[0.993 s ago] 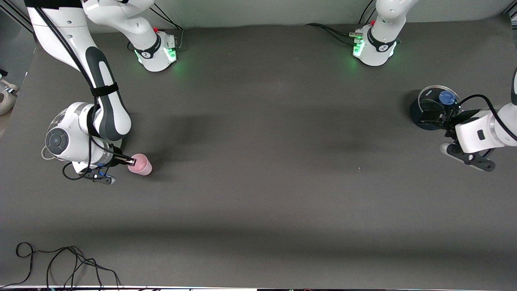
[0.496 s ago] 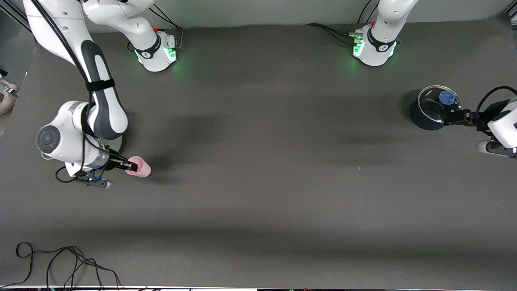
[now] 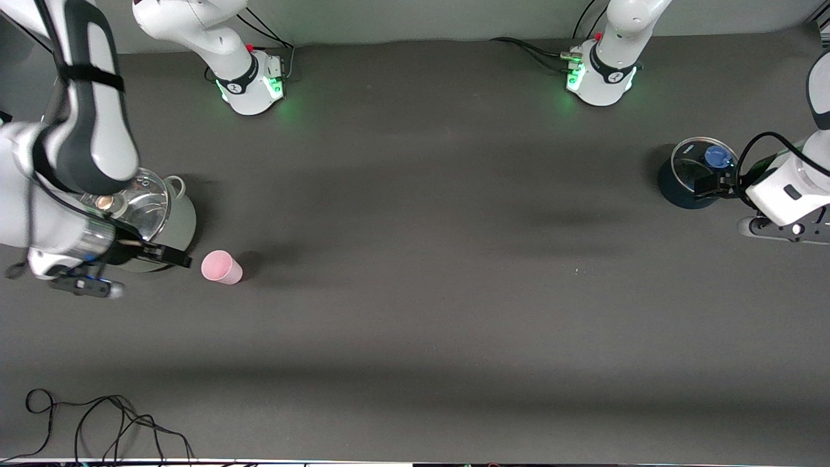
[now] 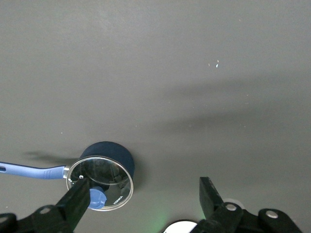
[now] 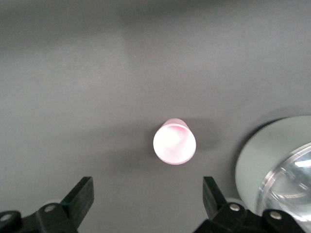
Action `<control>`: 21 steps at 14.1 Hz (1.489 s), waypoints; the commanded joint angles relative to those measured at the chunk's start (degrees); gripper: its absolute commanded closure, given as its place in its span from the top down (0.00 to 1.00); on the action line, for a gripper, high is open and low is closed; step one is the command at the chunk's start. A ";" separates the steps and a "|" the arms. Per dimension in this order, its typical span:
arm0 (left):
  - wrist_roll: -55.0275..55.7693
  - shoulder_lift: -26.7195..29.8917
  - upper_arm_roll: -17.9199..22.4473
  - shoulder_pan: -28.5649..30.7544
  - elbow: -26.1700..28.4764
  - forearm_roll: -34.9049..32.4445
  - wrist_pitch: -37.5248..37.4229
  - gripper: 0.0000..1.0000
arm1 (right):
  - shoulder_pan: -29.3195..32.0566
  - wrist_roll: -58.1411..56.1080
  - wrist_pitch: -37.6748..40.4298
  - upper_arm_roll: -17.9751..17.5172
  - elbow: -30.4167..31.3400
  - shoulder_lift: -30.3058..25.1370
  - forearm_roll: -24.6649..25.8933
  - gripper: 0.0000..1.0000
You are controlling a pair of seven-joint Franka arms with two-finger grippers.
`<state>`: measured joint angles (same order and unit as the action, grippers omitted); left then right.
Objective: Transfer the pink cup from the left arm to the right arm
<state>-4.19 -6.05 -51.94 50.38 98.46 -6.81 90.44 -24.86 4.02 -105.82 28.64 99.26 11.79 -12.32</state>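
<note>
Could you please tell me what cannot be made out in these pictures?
- Pale pot: front view, the right arm covers much of it; right wrist view, cut by the edge.
- Inside of the pink cup: right wrist view, washed out by glare.
- Dark saucepan: contents unreadable through the reflecting lid.

Dark grey matte tabletop (image 3: 415,259), soft shadow bands across it. Pale grey wall (image 3: 421,19) along the edge by the arm bases. Loose black cable (image 3: 104,421) coiled at the near corner, right arm's end. Even overhead light.
</note>
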 commanded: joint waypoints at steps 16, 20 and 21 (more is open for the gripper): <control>1.47 4.29 54.66 -55.21 -1.08 6.38 1.23 1.00 | -0.36 1.51 19.25 4.06 -15.33 -4.93 6.69 1.00; 3.83 4.20 54.31 -54.95 -1.34 6.46 1.58 1.00 | -1.15 1.69 19.25 3.88 -15.24 -4.93 6.69 1.00; 4.63 4.11 53.35 -54.60 -1.52 6.46 1.93 1.00 | -1.07 1.52 19.33 3.97 -15.24 -5.02 6.78 1.00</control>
<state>-2.29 -2.81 1.52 -3.50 96.79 -0.82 91.56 -25.43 4.56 -87.52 32.50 85.05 6.49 -6.95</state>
